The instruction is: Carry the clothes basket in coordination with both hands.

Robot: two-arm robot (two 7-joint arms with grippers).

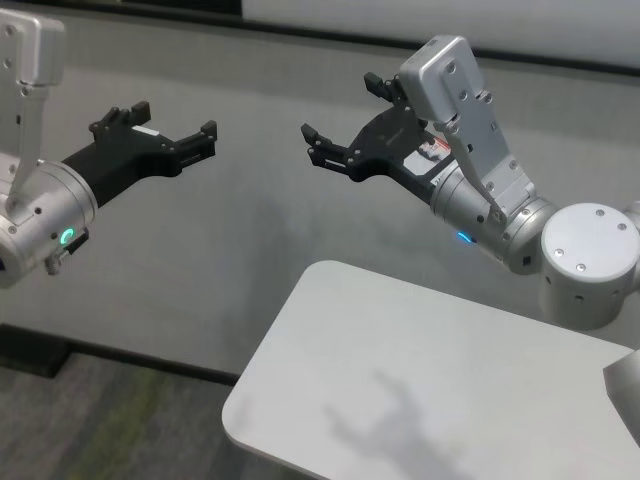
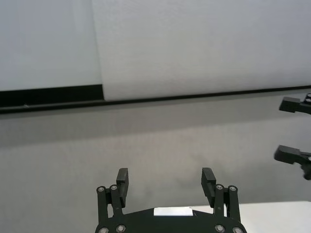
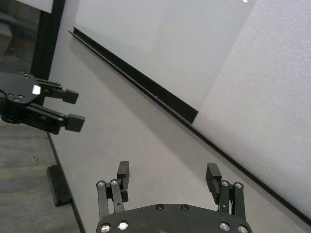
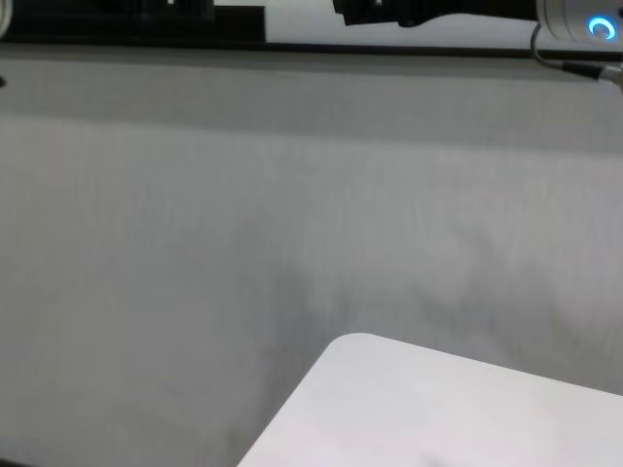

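The clothes basket is out of view in every frame. My left gripper (image 1: 175, 120) is open and empty, held up in the air at the left in front of a grey wall. My right gripper (image 1: 342, 108) is open and empty, held at about the same height, facing the left one across a gap. The left wrist view shows its own gripper (image 2: 165, 174) open and the right gripper (image 2: 286, 128) farther off. The right wrist view shows its own gripper (image 3: 167, 170) open and the left gripper (image 3: 75, 109) farther off. In the chest view only parts of both arms show, along the top edge.
A white table (image 1: 400, 380) with a rounded corner stands below my right arm, with nothing on its visible part; it also shows in the chest view (image 4: 438, 409). A grey partition wall (image 1: 250, 220) with a black rail (image 2: 146, 99) stands behind. Dark floor (image 1: 100, 420) lies at the lower left.
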